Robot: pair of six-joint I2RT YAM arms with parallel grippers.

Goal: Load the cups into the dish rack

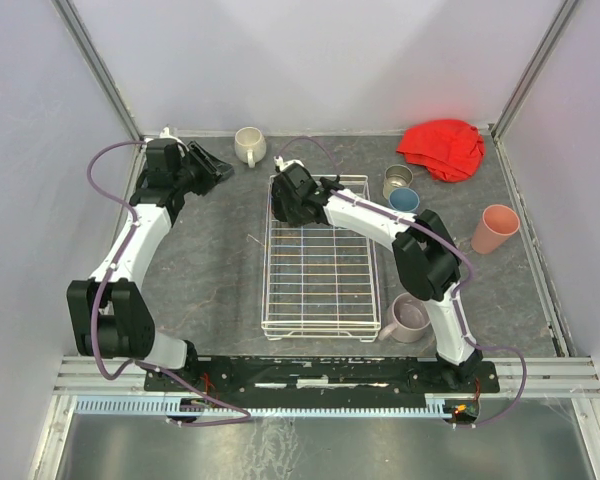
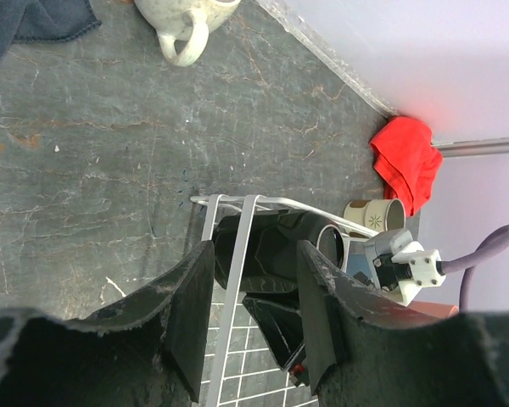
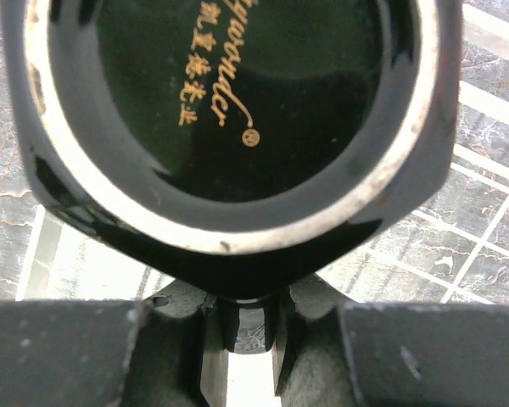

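Observation:
My right gripper (image 1: 298,200) is shut on the handle of the black mug (image 1: 284,192) at the far left corner of the white wire dish rack (image 1: 320,300). In the right wrist view the mug (image 3: 237,102) fills the frame, its ringed end with gold lettering facing the camera, and the gripper (image 3: 248,331) pinches the handle. My left gripper (image 1: 215,168) is open and empty near the far left; its own view (image 2: 254,254) looks across at the mug (image 2: 280,242). The cream mug (image 1: 249,145), cream tumbler (image 1: 397,181), blue tumbler (image 1: 404,200), salmon tumbler (image 1: 495,228) and mauve mug (image 1: 410,318) stand on the table.
A red cloth (image 1: 442,148) lies at the far right corner. A dark blue cloth (image 2: 34,21) lies by the cream mug (image 2: 182,21) in the left wrist view. Walls close in the table on three sides.

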